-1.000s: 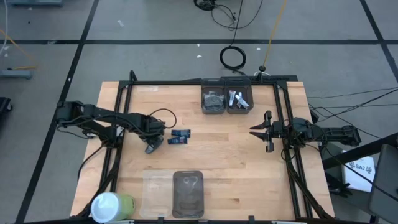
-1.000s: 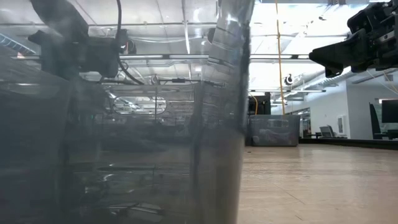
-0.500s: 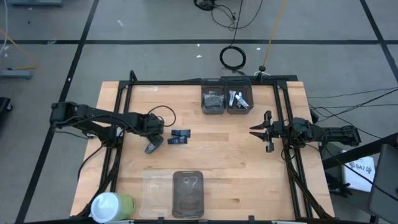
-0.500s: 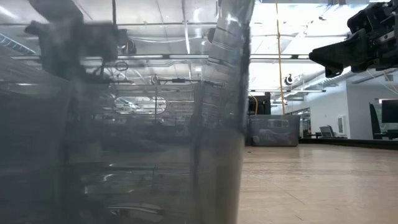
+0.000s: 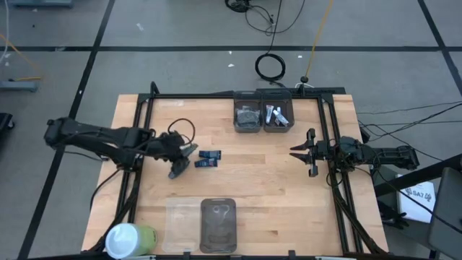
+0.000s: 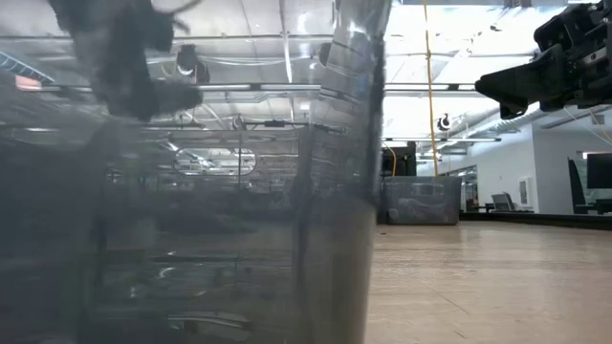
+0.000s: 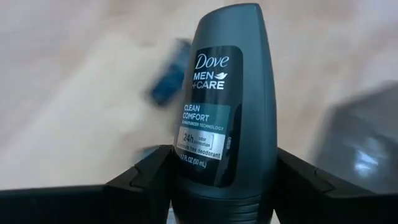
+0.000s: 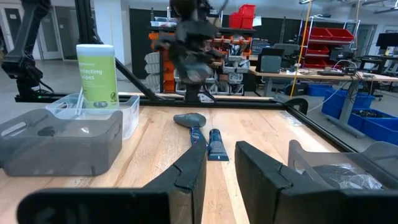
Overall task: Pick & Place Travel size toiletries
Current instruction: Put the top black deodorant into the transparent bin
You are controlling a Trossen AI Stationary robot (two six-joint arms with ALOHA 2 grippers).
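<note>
My left gripper (image 5: pixel 178 162) hangs over the table's left half, slanting down, and is shut on a grey oblong bottle (image 7: pixel 225 99) labelled Dove Men+Care, which also shows in the high view as the bottle (image 5: pixel 177 169) and in the right wrist view as the bottle (image 8: pixel 189 119). Two dark blue packs (image 5: pixel 209 154) (image 5: pixel 204 164) lie flat on the wood just right of it. My right gripper (image 5: pixel 294 152) waits open over the table's right side, touching nothing. White tubes (image 5: pixel 276 115) and dark packets (image 5: pixel 247 116) lie in the two far bins. My left gripper pinches the bottle between its two fingers (image 7: pixel 149 177) at the bottle's lower end (image 7: pixel 217 186). The fingers lie along the bottle, which sticks out past them, slanting down toward the blue packs. Its free end (image 8: pixel 180 117) is clear of the wood.
Two dark bins (image 5: pixel 262 94) stand at the far edge. A dark bin (image 5: pixel 218 238) and a clear one (image 5: pixel 175 217) stand at the near edge, beside a white-and-green cylinder (image 5: pixel 130 240). A bin wall (image 6: pixel 354 143) blocks most of the low view. Black frame rails (image 5: pixel 137 144) run along both sides.
The left arm's rear links have swung toward the table's left edge and its wrist has tipped. The bottle in its fingers has risen but from above still shows beside the blue packs.
</note>
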